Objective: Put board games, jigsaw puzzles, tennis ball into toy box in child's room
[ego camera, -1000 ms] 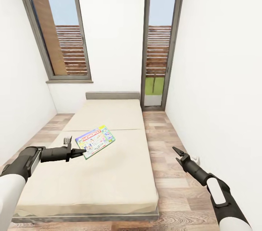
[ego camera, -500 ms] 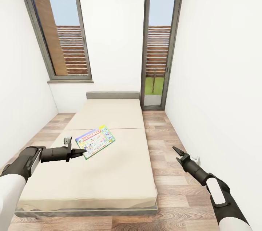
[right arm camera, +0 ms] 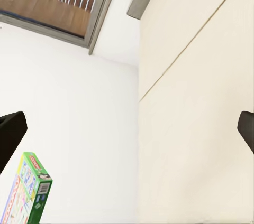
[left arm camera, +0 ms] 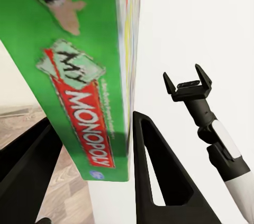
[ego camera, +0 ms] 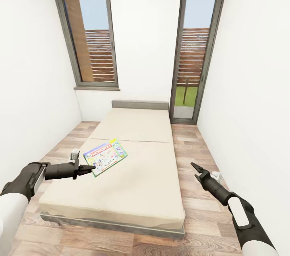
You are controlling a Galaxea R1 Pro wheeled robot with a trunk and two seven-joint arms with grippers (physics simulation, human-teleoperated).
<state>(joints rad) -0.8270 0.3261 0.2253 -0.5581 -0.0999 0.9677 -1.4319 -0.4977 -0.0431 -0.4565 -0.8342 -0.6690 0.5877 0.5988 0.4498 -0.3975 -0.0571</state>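
At the lower left of the head view, the board game (ego camera: 105, 157), a Monopoly box with a green edge, hung tilted above the bed (ego camera: 133, 175), one corner pinched in the left gripper (ego camera: 90, 168), whose fingers (left arm camera: 159, 182) were closed on its edge. At the lower right, the right gripper (ego camera: 195, 168) stood spread wide over the floor (ego camera: 193, 155), holding nothing. The box's far face was hidden.

You get bright, even daylight from the two tall grey-framed windows (ego camera: 93, 32); soft shadows, no glare, wide-angle stretch at edges, wrist close-ups slightly soft.
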